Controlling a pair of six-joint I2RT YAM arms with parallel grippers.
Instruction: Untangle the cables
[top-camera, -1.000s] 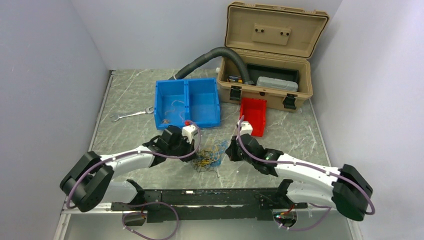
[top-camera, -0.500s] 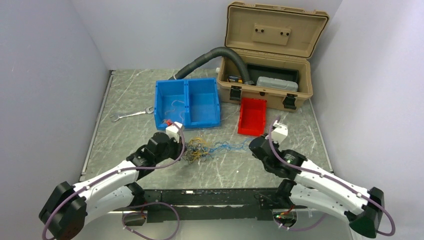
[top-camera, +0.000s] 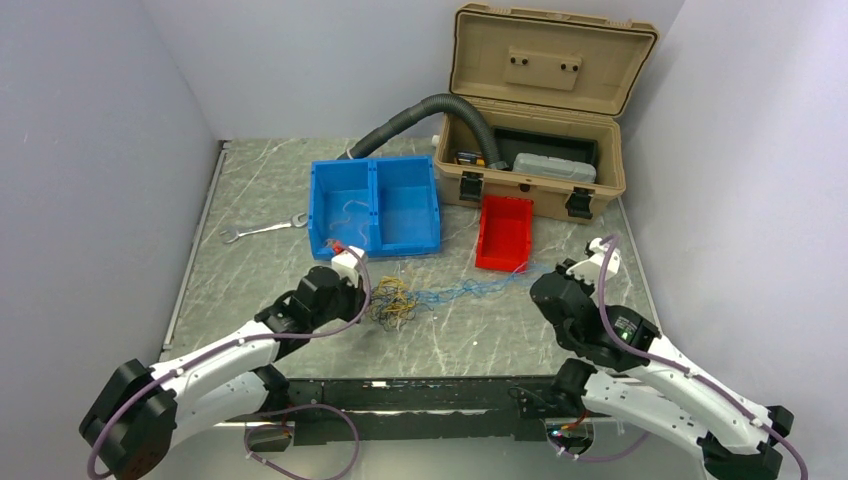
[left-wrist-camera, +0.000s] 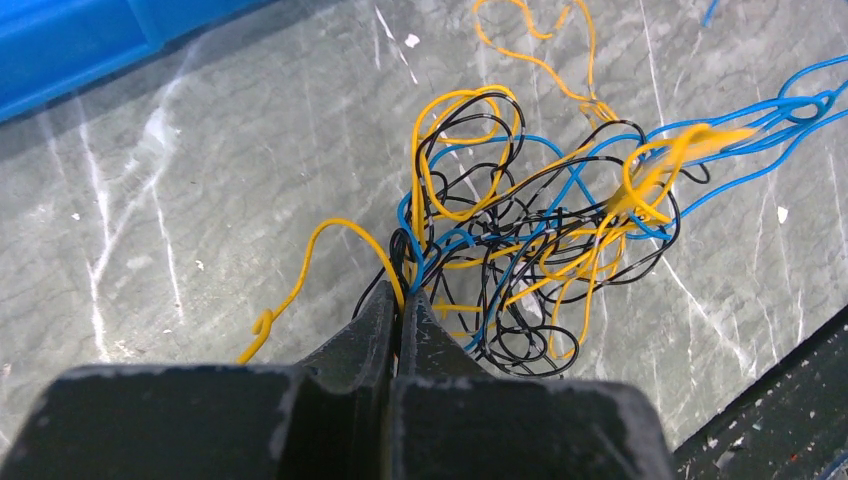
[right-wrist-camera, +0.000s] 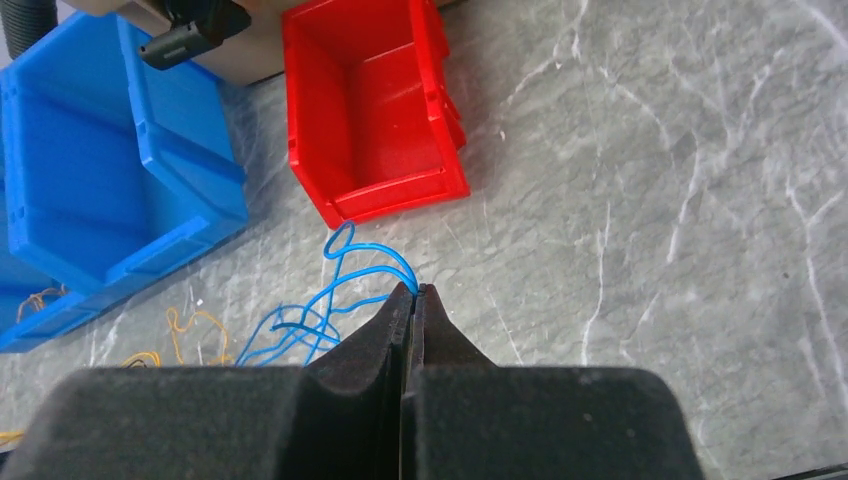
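Cables lie knotted on the counter, near-left of the red bin. Left gripper pinches the knot as anchor. Right gripper, below that bin, clamps blue strands, likely to draw them out.

No legible text, label, brand or number in any view. Tan case, upper right of the top view: print on the small yellow-and-dark item inside is too small to read. Bins, table and arm housings carry no readable marks.
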